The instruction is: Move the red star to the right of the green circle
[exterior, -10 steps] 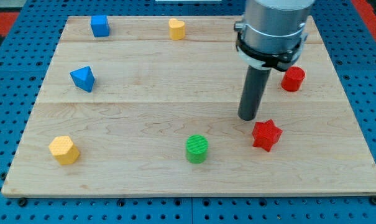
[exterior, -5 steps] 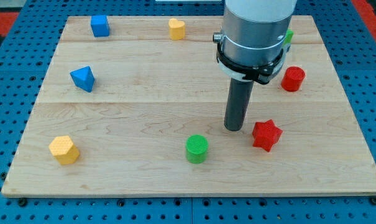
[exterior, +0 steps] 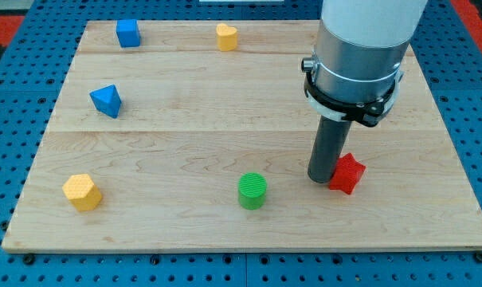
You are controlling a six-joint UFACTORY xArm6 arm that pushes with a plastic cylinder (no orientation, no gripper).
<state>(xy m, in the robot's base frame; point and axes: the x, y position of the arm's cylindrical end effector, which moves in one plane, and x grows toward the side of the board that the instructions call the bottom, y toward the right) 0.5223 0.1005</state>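
The red star [exterior: 349, 174] lies on the wooden board [exterior: 185, 127], low on the view's right. The green circle [exterior: 252, 191] stands to its left, a short gap away and slightly lower. My tip [exterior: 321, 177] is down on the board right against the star's left side, between the star and the green circle. The rod and the arm's grey body above it hide the board behind them, including the star's upper left edge.
A blue cube [exterior: 128, 33] and a yellow heart [exterior: 226, 37] sit along the view's top. A blue triangular block [exterior: 106, 100] is at the left. A yellow hexagon [exterior: 82, 192] is at the lower left.
My tip swung left and toward the camera, then back right, and now rests against the star's left side. The red star has shifted slightly right. The arm now hides the red cylinder at the right.
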